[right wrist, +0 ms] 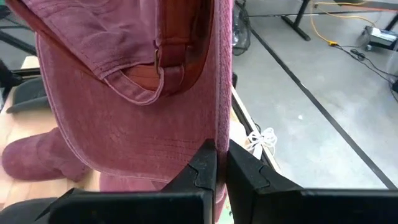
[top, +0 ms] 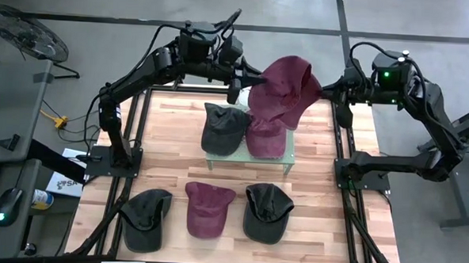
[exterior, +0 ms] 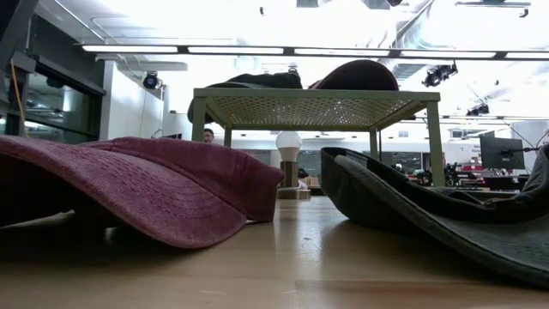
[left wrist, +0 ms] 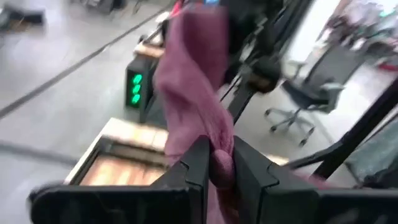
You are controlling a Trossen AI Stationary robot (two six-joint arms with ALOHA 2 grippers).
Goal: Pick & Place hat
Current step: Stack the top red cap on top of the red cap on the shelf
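The left gripper [left wrist: 219, 163] is pinching the fabric of a maroon cotton baseball cap [top: 285, 89], and the right gripper [right wrist: 217, 163] is clamping the same cap's opposite edge. Between them the cap is hanging in the air above the far end of a small pale-green mesh stand [top: 247, 158], where a dark grey cap [top: 223, 128] and another maroon cap [top: 264, 136] are lying side by side on its top.

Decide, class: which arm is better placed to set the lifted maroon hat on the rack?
Probably the right. Its gripper is shut on the hat; the left gripper also pinches the hat, but its arm stretches across to reach the rack.
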